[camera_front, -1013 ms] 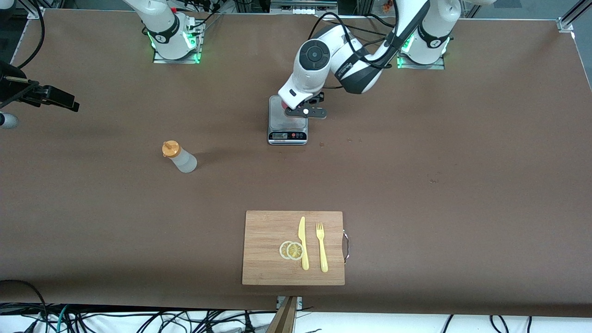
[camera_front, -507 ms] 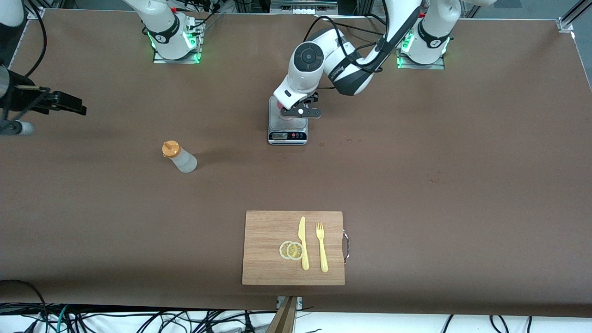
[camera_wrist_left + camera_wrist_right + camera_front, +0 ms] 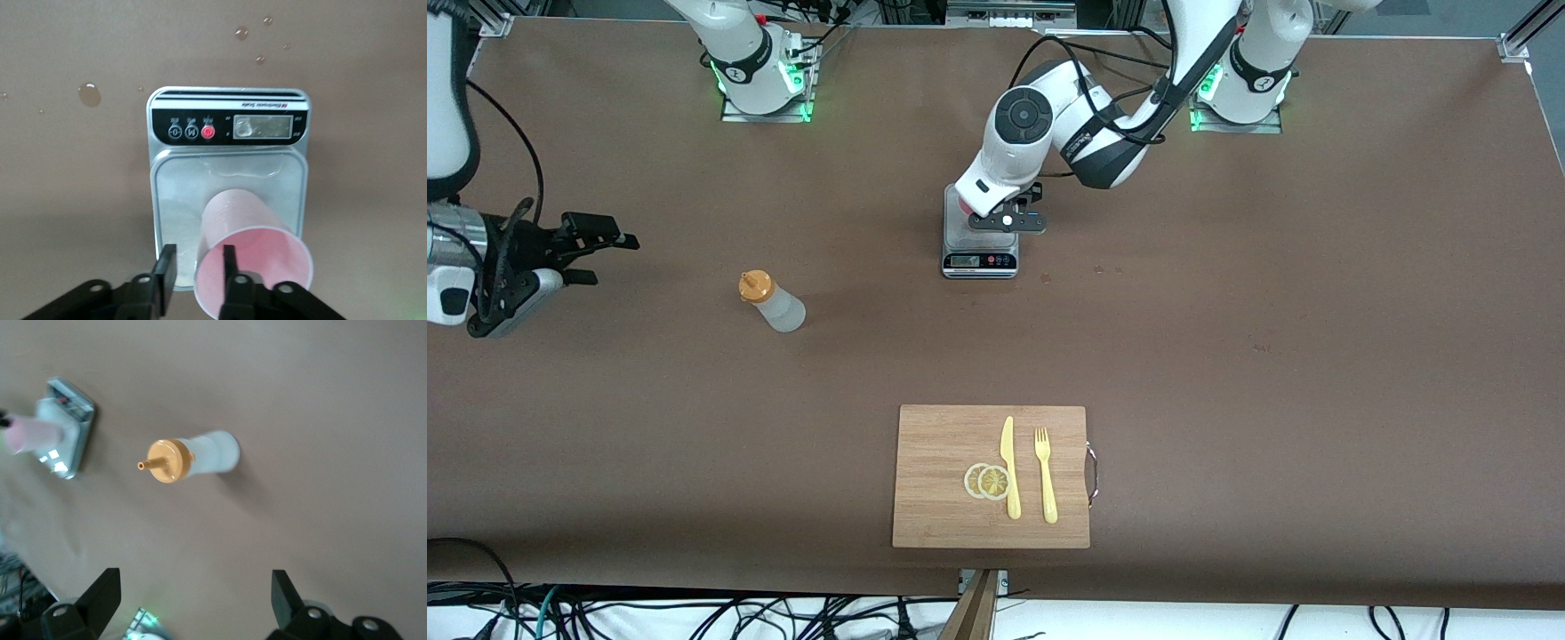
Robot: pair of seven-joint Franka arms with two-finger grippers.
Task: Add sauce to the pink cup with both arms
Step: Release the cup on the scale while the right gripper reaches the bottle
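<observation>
- The sauce is a small squeeze bottle of cloudy, whitish soft plastic with a round orange cap and a thin nozzle; it stands on the brown table, toward the right arm's end and nearer the front camera than the scale.
- The pink cup is a pale pink, smooth plastic tumbler, tapered under a round rim, standing on the scale.
- The scale has a brushed steel plate with rounded corners, a black strip with round buttons, one of them red, and a grey display; droplets spot the table beside it.
- The left gripper is low over the scale, its black fingers slightly apart, one outside the cup's wall and one inside the rim; the wall sits between them, with a gap visible at the outer finger.
- The right gripper hangs above the table toward the right arm's end, near the sauce, fingers spread wide and holding nothing.
- A bamboo cutting board with a metal handle lies nearest the front camera, carrying two lemon slices, a yellow plastic knife and a yellow plastic fork.
</observation>
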